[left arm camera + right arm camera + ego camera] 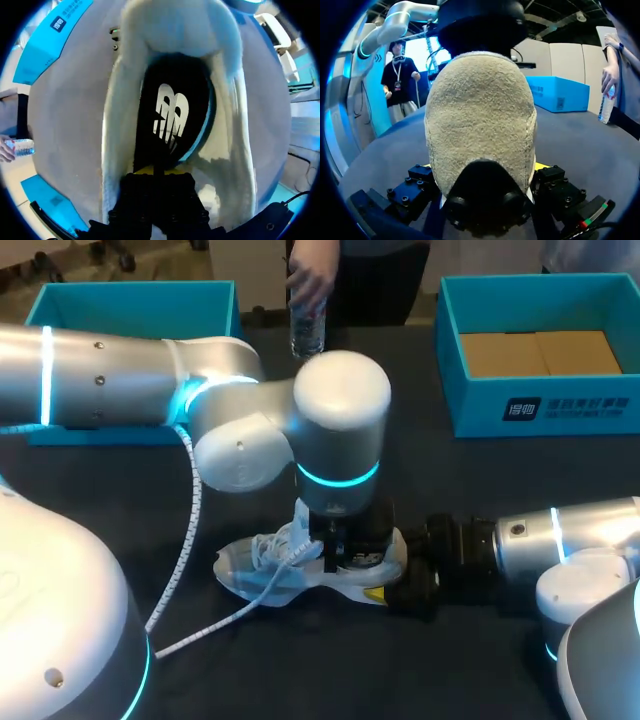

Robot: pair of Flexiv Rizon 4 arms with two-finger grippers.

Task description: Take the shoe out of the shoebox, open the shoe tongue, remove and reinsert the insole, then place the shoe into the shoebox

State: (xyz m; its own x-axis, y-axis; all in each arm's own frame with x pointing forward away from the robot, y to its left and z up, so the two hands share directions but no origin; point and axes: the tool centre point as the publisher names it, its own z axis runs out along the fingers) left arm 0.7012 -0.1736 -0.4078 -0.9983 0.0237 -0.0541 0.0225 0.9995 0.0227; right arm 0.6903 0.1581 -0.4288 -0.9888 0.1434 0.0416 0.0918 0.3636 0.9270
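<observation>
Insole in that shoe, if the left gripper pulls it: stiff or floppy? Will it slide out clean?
Probably floppy: the insole looks thin, and one edge seems to curl up, showing blue underneath. Likely light too. It may drag on the fuzzy lining of the shoe, so the right gripper clamping the heel should help.

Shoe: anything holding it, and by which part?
The right gripper grips the beige suede shoe by its heel, one finger each side. The left gripper appears to pinch the black insole near its middle.
</observation>
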